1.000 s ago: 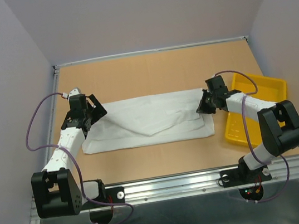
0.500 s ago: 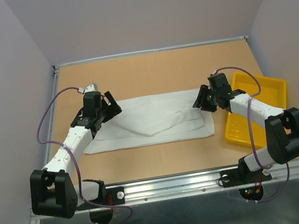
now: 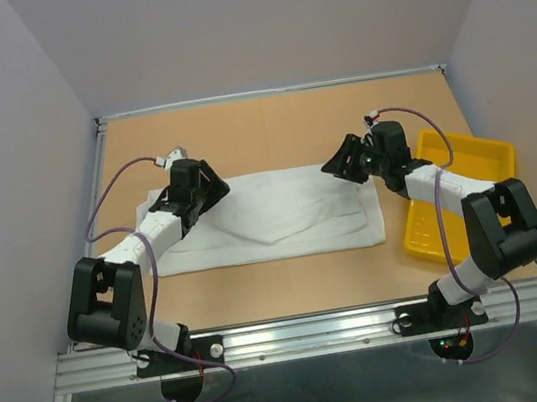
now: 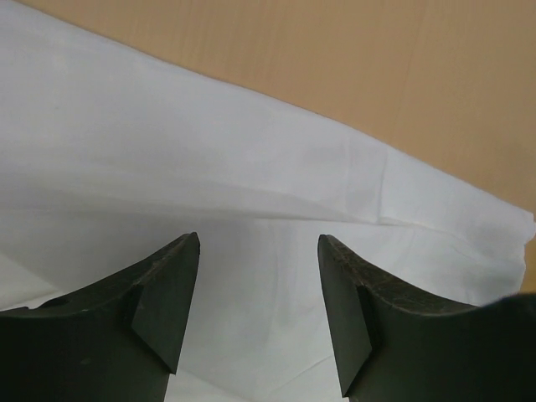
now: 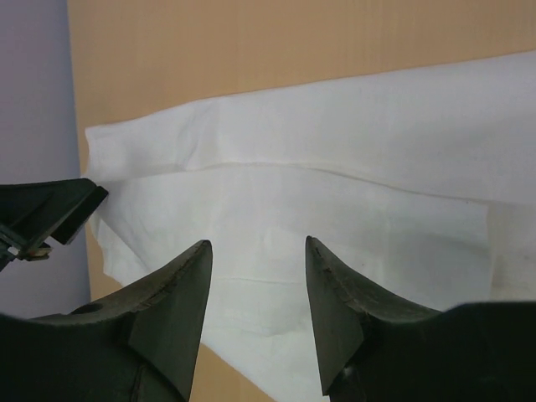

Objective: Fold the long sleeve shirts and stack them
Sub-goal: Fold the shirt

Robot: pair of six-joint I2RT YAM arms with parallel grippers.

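Left tool is spread wide, holding nothing; the right tool too. Both have slid inward since a moment ago. One is over the end of the white shirt far from the yellow tray. The other is over the end beside it. The shirt stays flat on the bench.

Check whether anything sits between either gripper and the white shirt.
Nothing visible does. The left gripper and right gripper hang open over the shirt, with only bare fabric below their fingers. The yellow tray sits off past the shirt's right end.
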